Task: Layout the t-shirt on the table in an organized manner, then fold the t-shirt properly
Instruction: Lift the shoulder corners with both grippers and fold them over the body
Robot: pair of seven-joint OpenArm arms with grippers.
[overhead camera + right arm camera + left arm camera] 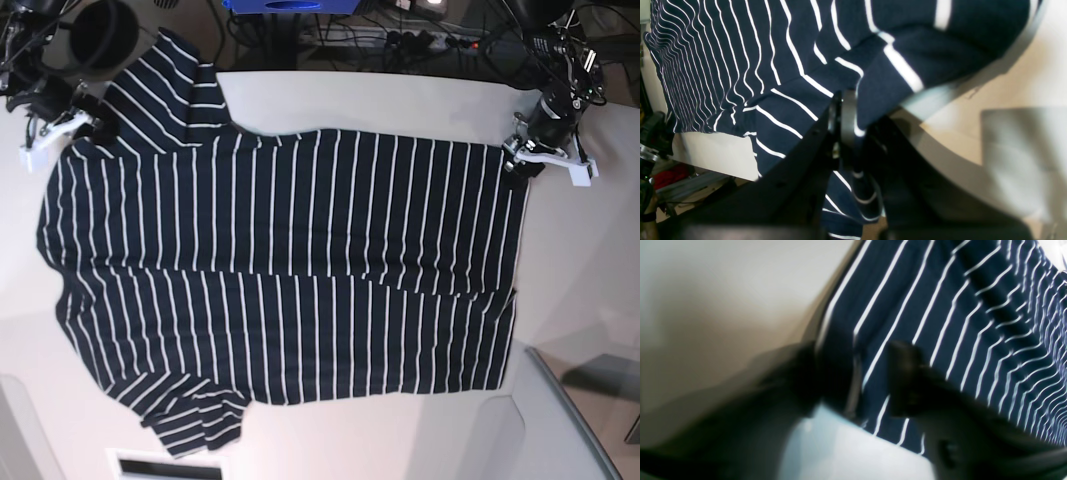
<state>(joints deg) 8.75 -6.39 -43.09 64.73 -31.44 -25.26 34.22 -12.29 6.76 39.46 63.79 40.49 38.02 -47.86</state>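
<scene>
Navy striped t-shirt (290,270), soft, limp: right fingers (843,123) pinch its 10 o'clock shoulder; left fingers (870,380) half-closed around 2 o'clock hem corner on worktop (400,100).

I see the t-shirt (290,270) as soft matt dark navy knit cloth with thin white stripes, rippled between the right jaws, lying on the table (580,260), smooth off-white with a faint sheen; gripper fingers (800,160) look matt black plastic.
</scene>
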